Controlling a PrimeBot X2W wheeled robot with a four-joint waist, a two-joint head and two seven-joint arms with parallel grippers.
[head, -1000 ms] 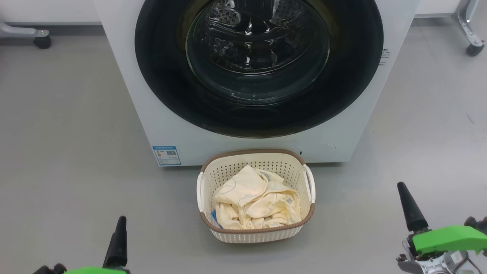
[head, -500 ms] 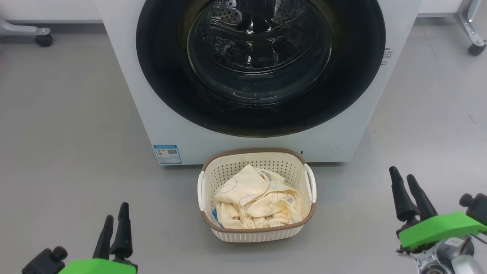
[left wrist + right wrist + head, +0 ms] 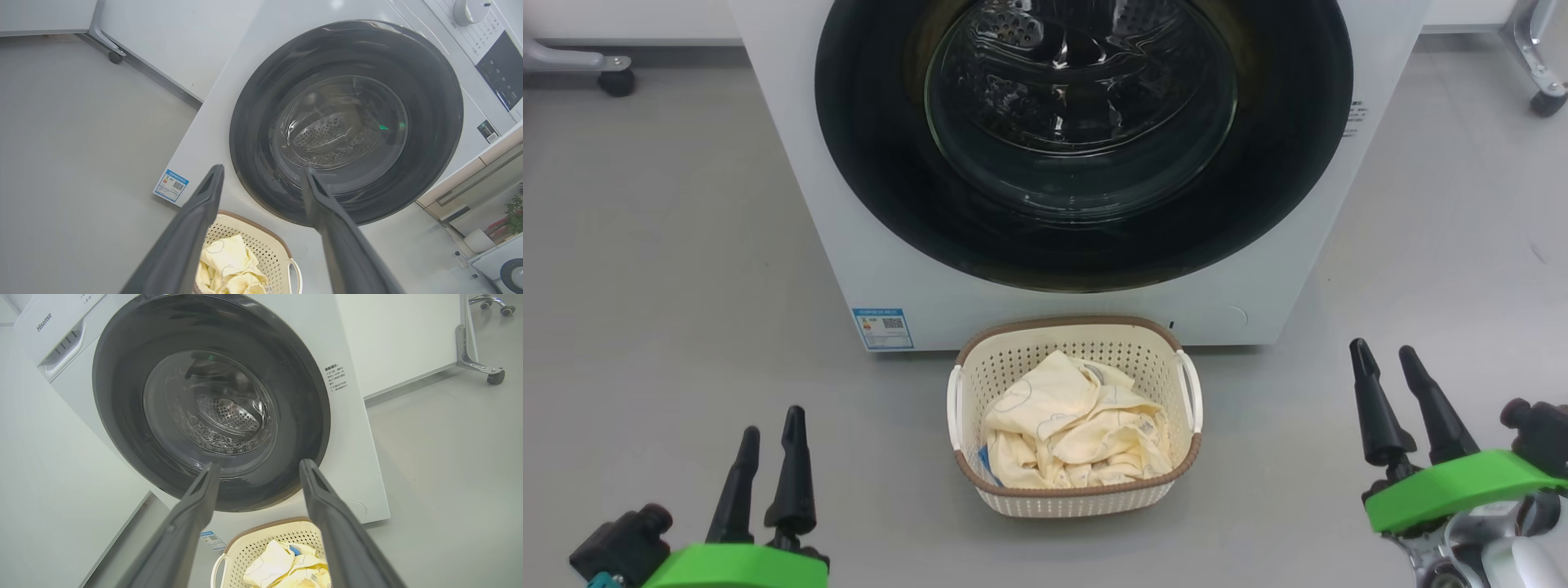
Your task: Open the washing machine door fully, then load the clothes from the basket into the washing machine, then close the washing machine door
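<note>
I found the door (image 3: pixel 1085 122) shut, clothes (image 3: pixel 1074 429) heaped in the basket (image 3: pixel 1078 500) just before the washer (image 3: pixel 1045 310). Left gripper (image 3: pixel 772 423) and right gripper (image 3: pixel 1381 349) hung empty, fingers spread — I judged no step begun, all three outstanding.

You had bare grey floor (image 3: pixel 670 269) to pass over on either side of the basket (image 3: pixel 1078 506), which sat just in front of the washing machine (image 3: pixel 915 286), while the shut washing machine door (image 3: pixel 874 163) barred the drum and wheeled frame legs (image 3: pixel 1545 103) stood at the floor's far corners.
</note>
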